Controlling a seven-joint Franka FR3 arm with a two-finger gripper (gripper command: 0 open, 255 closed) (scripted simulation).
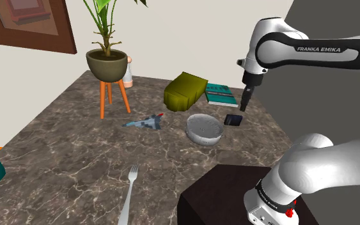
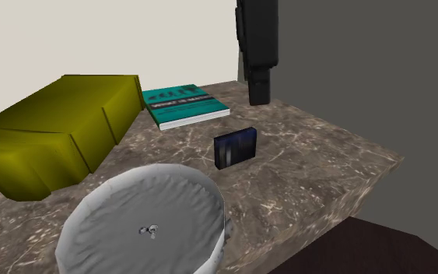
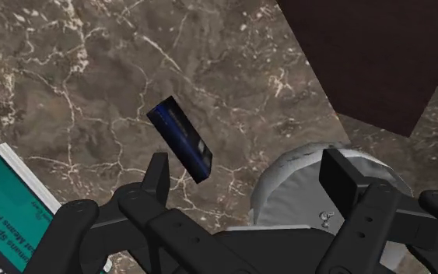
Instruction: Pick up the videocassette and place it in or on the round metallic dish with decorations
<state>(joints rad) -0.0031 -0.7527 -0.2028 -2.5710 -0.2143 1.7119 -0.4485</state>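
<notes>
The videocassette [image 1: 233, 119] is a small dark blue-black case standing upright on the marble table, just to the shoulder view's right of the round grey dish [image 1: 204, 128]. It also shows as a dark block [image 2: 235, 146] beyond the dish [image 2: 143, 222]. My black gripper [image 1: 245, 102] hangs in the air above the cassette, clear of it. Seen from the wrist, the gripper [image 3: 250, 177] is open with nothing held; the cassette [image 3: 180, 138] lies ahead of one finger [image 3: 159, 175], and the dish [image 3: 287, 167] sits beyond the other finger, far below.
A teal book [image 1: 220, 94] and an olive bag [image 1: 185, 90] lie behind the cassette. On the table are also a potted plant on orange legs [image 1: 108, 61], a toy jet [image 1: 146, 121] and a fork [image 1: 128, 192]. The dark stand [image 1: 229, 192] borders the table's near edge.
</notes>
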